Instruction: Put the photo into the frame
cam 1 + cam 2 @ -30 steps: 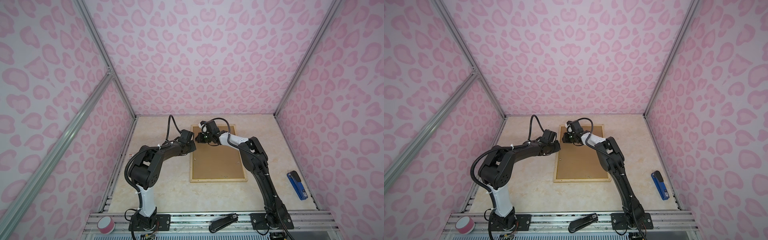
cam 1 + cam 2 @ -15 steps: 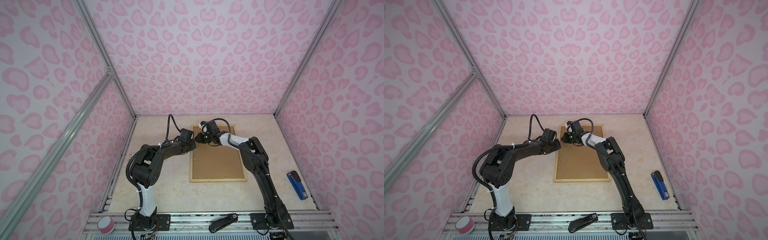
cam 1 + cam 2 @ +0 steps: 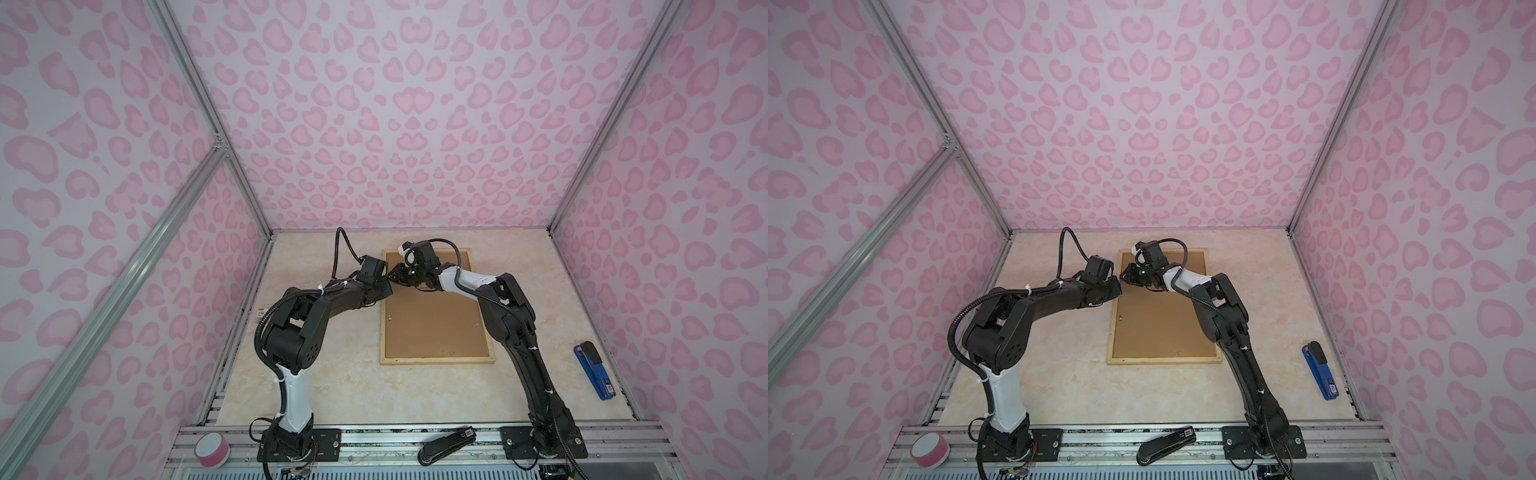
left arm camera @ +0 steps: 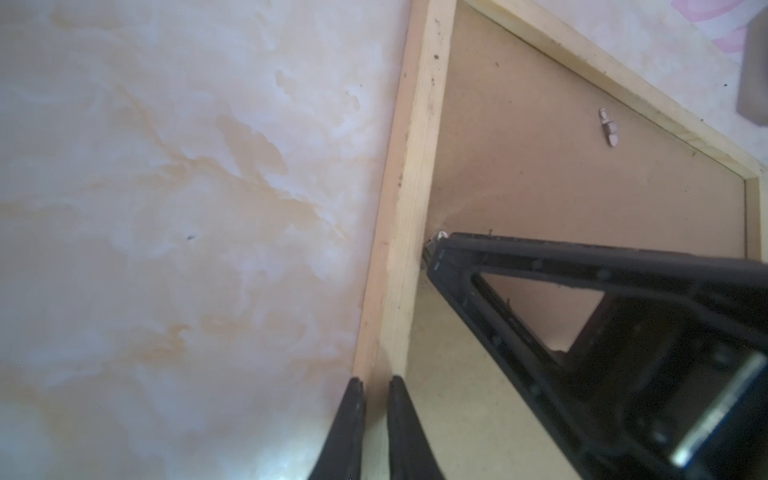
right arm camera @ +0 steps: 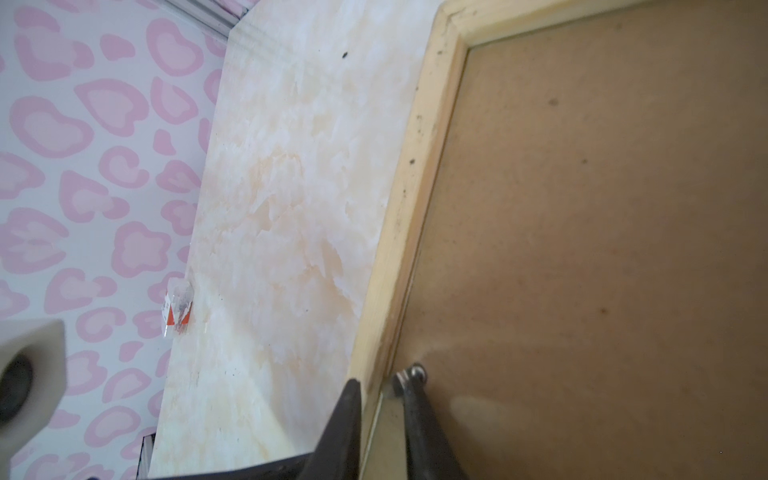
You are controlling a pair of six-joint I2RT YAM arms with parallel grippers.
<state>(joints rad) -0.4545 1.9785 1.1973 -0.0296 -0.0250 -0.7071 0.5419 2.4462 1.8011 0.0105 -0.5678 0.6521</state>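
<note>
Along the frame rail, left pincer clamps the wood, right pincer (grip unclear) meets a metal tab; a slip there might jolt the frame.

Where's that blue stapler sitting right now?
In both top views the blue stapler lies on the right side of the table, close to the right wall, well apart from the frame.

In both top views the left gripper and right gripper merge into one dark mass over the frame's far left rail, hiding that rail stretch and how their jaws stand.
</note>
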